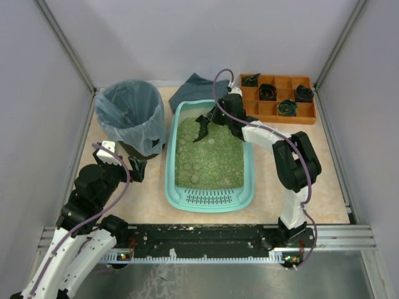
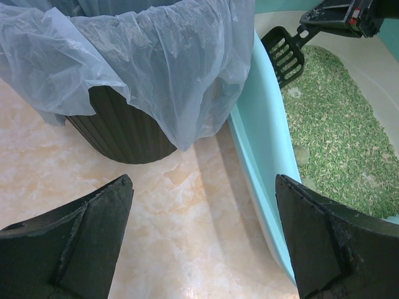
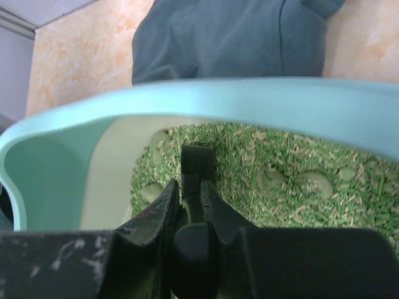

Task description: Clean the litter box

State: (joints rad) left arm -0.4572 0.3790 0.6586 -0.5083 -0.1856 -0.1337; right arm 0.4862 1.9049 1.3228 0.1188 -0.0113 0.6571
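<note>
Beside the bin (image 2: 124,81), left end effector (image 2: 202,205) gapes, its camera showing the scoop (image 2: 288,57) the right end effector (image 3: 191,190) grips.

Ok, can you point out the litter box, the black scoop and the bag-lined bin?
litter box (image 1: 211,198), top external view, on the slotted grille at its near end.
scoop (image 2: 285,57), left wrist view, on its slotted black head.
bin (image 2: 124,134), left wrist view, on the dark ribbed wall below the bag.

Top cam overhead from behind, wrist cams low & close, all share litter box (image 1: 211,197)
</note>
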